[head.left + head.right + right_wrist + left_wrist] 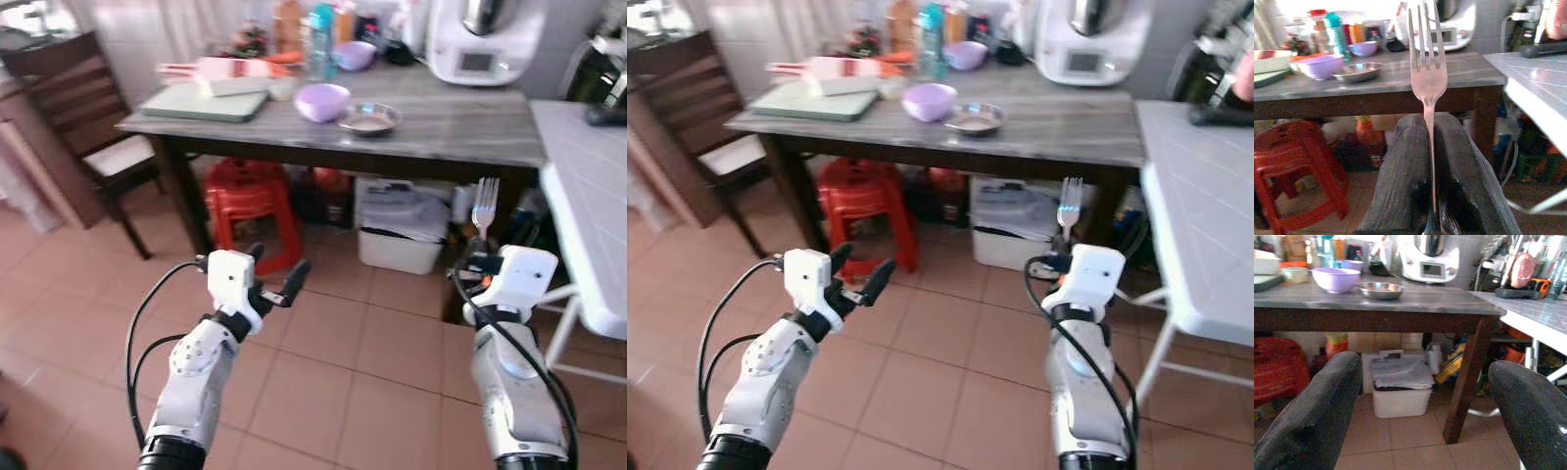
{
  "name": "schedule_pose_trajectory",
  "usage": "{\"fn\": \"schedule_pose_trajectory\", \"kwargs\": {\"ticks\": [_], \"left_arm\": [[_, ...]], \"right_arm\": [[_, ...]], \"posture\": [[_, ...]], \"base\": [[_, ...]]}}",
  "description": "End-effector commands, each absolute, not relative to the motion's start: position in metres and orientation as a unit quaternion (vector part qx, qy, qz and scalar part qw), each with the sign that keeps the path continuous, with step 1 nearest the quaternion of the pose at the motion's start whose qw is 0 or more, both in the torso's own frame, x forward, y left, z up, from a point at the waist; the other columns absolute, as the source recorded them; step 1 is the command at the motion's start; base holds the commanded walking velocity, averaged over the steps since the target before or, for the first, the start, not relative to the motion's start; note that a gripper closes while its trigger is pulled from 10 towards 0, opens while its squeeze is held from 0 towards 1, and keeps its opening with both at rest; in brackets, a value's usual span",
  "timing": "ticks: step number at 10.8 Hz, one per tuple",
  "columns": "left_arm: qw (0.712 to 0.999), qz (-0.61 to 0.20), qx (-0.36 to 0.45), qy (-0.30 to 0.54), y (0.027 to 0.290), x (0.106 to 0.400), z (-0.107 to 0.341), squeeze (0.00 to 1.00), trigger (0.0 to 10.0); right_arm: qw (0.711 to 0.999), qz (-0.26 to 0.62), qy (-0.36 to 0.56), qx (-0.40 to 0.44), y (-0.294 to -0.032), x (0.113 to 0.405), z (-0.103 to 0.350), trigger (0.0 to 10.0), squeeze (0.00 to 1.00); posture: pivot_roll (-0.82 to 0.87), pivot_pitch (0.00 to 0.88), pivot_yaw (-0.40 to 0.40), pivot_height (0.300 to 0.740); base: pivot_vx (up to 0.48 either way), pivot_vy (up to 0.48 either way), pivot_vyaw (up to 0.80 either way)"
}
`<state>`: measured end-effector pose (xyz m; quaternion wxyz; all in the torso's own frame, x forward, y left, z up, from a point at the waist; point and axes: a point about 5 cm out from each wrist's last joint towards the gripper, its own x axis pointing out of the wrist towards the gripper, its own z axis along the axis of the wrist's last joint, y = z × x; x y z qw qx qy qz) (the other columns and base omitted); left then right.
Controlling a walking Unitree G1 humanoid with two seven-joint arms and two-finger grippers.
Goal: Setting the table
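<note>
My right gripper [477,262] is shut on a silver fork [485,206] held upright, tines up, in front of the dark grey-topped table [451,132]. In the right wrist view the fork [1426,73] stands pinched between the two black fingers [1405,171]. My left gripper [274,274] is open and holds nothing, hovering over the tiled floor left of the fork. On the table sit a purple bowl [321,101] and a small metal dish [369,119]. The same bowl [1335,279] and dish [1381,290] appear in the left wrist view.
A white kitchen machine [485,39], bottles and a green board [206,101] crowd the table's back and left. Under the table are a red stool [250,206] and a white bin [402,230]. A wooden chair [93,127] stands at left, a white tiled table [588,186] at right.
</note>
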<state>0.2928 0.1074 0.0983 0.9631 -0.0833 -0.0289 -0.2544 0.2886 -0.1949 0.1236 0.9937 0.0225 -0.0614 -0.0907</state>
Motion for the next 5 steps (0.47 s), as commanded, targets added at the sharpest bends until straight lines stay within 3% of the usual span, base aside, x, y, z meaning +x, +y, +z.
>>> {"fn": "schedule_pose_trajectory", "kwargs": {"ticks": [1,3,5], "left_arm": [[0.961,-0.262,-0.079,-0.031,0.103,0.293,0.101,0.00,10.0],[0.966,-0.248,-0.066,-0.036,0.105,0.295,0.101,0.00,10.0],[0.978,-0.201,-0.038,-0.033,0.126,0.298,0.098,0.00,10.0]], "right_arm": [[0.993,-0.092,-0.069,0.018,-0.198,0.290,0.127,10.0,0.00],[0.993,-0.092,-0.071,0.016,-0.198,0.289,0.128,10.0,0.00],[0.993,-0.094,-0.074,0.018,-0.198,0.281,0.128,10.0,0.00]], "posture": [[0.01,0.000,0.051,0.740],[0.00,0.000,0.052,0.740],[0.00,0.000,0.050,0.740]], "base": [[0.322,0.000,0.00],[0.315,0.000,0.68],[0.289,0.000,0.00]]}}
